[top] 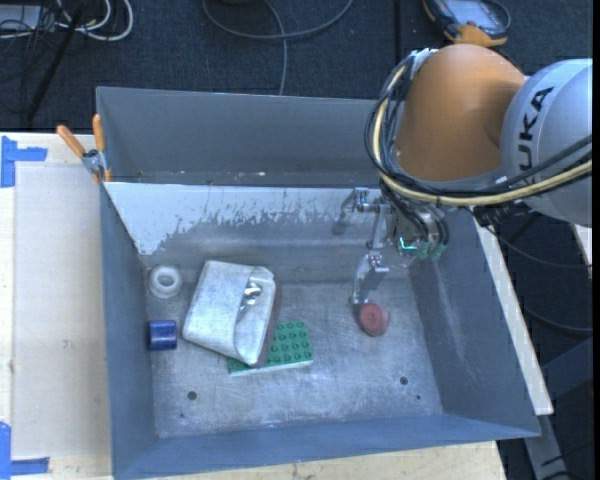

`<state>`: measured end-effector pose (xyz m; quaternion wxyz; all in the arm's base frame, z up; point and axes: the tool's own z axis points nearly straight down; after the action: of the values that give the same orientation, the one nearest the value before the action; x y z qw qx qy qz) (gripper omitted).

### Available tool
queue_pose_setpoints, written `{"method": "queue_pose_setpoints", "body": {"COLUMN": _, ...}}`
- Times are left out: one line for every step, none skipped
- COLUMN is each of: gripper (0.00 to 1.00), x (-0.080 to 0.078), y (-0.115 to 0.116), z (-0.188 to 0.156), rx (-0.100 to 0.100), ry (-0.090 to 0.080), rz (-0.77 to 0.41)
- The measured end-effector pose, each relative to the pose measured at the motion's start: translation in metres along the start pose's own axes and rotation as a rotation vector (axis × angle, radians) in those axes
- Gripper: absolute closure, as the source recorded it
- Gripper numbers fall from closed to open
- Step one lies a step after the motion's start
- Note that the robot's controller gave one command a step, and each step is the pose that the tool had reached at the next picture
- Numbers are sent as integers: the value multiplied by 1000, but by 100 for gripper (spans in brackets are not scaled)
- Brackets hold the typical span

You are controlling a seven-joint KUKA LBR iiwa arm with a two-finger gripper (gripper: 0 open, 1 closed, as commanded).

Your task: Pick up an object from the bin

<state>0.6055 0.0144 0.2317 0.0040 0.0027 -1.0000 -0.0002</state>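
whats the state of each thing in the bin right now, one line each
tool: down low, just above the red round thing
red round thing: lying loose, not lifted
silver pouch: lying crumpled, overlapping the green studded plate
green studded plate: flat, partly under the pouch
white tape ring: flat, hole up
blue block: lying loose beside the pouch

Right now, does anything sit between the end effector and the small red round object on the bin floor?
Nothing visible does. The end effector hangs close by the small red round object. The crumpled silver pouch and the green studded plate lie apart from both, toward the view's left.
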Motion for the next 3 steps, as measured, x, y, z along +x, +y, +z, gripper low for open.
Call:
{"method": "queue_pose_setpoints", "body": {"gripper": 0, "x": 39, "y": 27, "z": 160, "rx": 0, "ry": -13, "rz": -158}}
{"method": "queue_pose_setpoints", "body": {"gripper": 0, "x": 41, "y": 57, "z": 159, "rx": 5, "ry": -15, "rz": -238}}
{"method": "queue_pose_setpoints", "body": {"gripper": 100, "x": 41, "y": 58, "z": 157, "rx": 3, "ry": -13, "rz": -236}}
